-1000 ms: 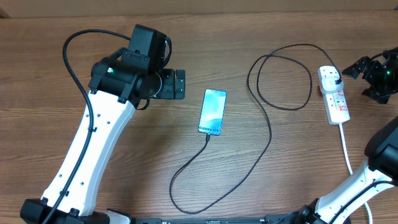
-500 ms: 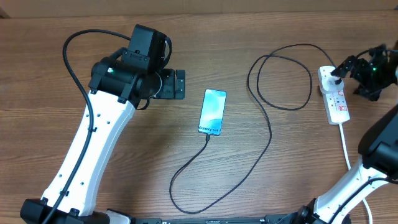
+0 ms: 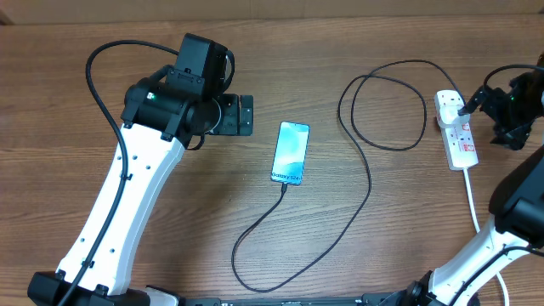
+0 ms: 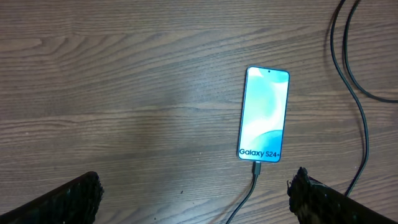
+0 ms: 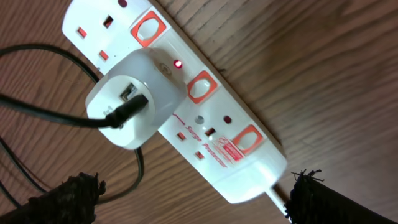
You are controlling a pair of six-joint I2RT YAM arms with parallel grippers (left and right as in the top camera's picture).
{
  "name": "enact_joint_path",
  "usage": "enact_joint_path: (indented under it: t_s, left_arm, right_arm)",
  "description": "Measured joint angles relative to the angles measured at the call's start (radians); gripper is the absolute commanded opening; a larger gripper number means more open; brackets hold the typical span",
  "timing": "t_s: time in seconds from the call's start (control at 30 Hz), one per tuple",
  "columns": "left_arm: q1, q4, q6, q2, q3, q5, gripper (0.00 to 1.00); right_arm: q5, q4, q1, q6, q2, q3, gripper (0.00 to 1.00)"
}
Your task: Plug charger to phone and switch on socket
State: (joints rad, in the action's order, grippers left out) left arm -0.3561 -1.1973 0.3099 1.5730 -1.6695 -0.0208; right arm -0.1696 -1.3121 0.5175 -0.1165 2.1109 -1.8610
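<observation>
The slim rectangular smartphone (image 3: 290, 153) (image 4: 264, 114) lies face up near the middle of the brown wood-grain surface (image 3: 408, 238), its light blue screen lit with small text along the bottom edge. The small connector tip of the long thin black charger cable (image 3: 369, 189) (image 4: 255, 169) sits in the phone's bottom port. From there the cable curls toward the near edge, climbs back to the right of the phone, makes a wide loop and ends at the white elongated power strip (image 3: 457, 127) (image 5: 242, 168) on the far right.

A white rounded adapter (image 5: 134, 99) stands in the strip with the cable's black connector pushed into it. A small red light glows beside the middle orange-red switch (image 5: 200, 86).

The right end effector (image 3: 486, 115) (image 5: 196, 196) hovers just beside the strip, its fingers spread wide and holding nothing. The left end effector (image 3: 242, 115) (image 4: 196, 199) hangs just left of the phone, likewise spread and empty.
</observation>
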Motion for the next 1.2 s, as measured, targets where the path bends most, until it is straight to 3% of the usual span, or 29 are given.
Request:
enact_joint_path:
  t_s: [0.67,1.2]
  left_arm:
    - [0.0,0.0,0.0,0.0,0.0,0.0,0.99]
    - [0.0,0.0,0.0,0.0,0.0,0.0,1.0]
  right_arm:
    - [0.047,-0.204,0.0,-0.037,-0.587,-0.002,1.0]
    - [0.047,-0.226,0.0,-0.04,-0.628,-0.005,1.0]
